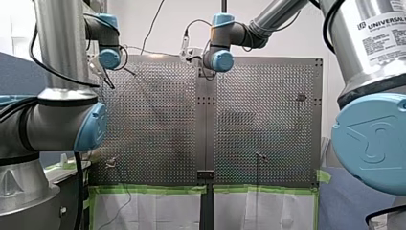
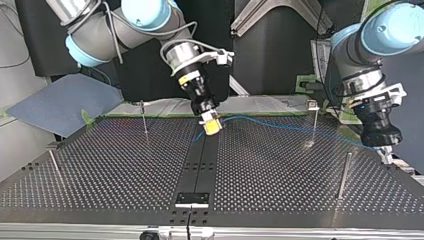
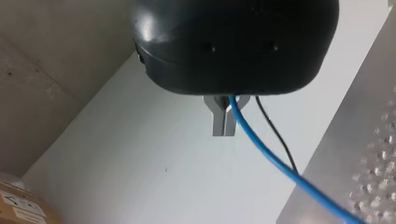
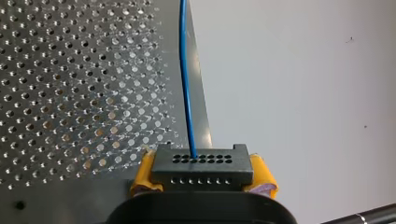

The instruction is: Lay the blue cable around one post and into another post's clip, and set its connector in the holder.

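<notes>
My right gripper point(image 4: 202, 177) is clamping the connector point(image 4: 201, 163), seemingly rigid; my left gripper point(image 3: 224, 122) is pinching the blue cable point(image 3: 275, 161), probably limp.

The perforated metal table point(image 2: 115, 165) is two plates joined by a dark centre strip point(image 2: 201, 160). Four thin posts stand upright on it. In the top view these are the far left post point(image 2: 144, 119), the near left post point(image 2: 54, 165), the far right post point(image 2: 314, 122) and the near right post point(image 2: 343, 175). A small black holder point(image 2: 192, 198) sits on the strip at the near edge. In the front view, green tape point(image 1: 148, 189) lines the table's near edge.
</notes>
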